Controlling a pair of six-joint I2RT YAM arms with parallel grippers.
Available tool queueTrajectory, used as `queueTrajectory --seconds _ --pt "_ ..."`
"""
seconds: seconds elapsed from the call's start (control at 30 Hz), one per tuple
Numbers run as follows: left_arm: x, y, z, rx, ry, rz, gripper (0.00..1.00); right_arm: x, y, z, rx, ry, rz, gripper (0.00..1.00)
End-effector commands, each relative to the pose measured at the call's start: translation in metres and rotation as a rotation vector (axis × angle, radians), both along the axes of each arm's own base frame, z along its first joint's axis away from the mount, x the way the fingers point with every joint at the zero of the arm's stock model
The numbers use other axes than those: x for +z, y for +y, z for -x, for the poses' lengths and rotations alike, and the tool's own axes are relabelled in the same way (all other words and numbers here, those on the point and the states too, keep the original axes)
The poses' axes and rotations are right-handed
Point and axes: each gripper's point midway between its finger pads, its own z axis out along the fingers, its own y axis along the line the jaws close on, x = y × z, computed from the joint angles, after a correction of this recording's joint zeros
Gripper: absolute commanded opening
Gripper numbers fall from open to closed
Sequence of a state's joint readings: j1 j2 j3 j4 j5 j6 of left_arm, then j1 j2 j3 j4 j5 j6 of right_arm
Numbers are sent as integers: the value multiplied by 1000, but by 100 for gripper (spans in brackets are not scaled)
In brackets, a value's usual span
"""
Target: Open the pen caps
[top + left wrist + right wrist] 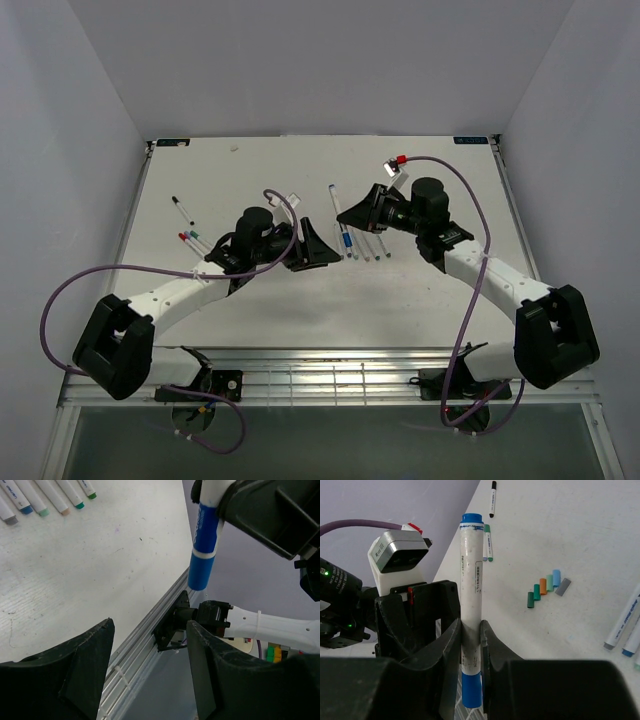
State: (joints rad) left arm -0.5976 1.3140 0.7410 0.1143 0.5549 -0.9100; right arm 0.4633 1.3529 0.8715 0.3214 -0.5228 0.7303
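Note:
My right gripper (471, 635) is shut on the white barrel of a pen (471, 580) and holds it roughly level above the table. The pen's blue cap (471, 690) sticks out past the fingers. In the left wrist view the same blue cap (204, 560) hangs just ahead of my left gripper (150, 675), which is open and empty. In the top view the left gripper (318, 243) and the right gripper (358, 212) face each other at mid table. Several loose caps (545, 586) lie in a row on the table.
A row of white pens (365, 245) lies beside the right gripper, and their coloured tips (45, 502) show in the left wrist view. Other pens lie at the left (182, 209) (192, 240) and in the middle (333, 195). The table's slotted front rail (145, 630) runs below the left gripper.

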Motion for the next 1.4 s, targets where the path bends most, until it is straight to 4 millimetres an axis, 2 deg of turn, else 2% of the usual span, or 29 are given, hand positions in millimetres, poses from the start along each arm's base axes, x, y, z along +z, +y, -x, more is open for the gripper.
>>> queueTrajectory --seconds 0.0,0.23,0.53,0.83,1.13,1.37 --pt "37 -8 -6 13 -112 54 70 24 10 13 16 -48 -84 8" --pt "45 -15 -9 22 -141 69 71 11 21 24 25 -11 -100 8" --pt "42 -20 -12 15 -127 80 69 5 31 30 15 26 -136 8" --pt "41 -22 -11 -2 -120 85 49 -2 28 26 -54 62 -173 8" --pt "33 -24 -9 -16 -98 77 42 -5 21 17 -142 86 -175 8" --pt "29 -28 -11 -30 -73 76 22 -10 21 17 -143 84 -167 8"
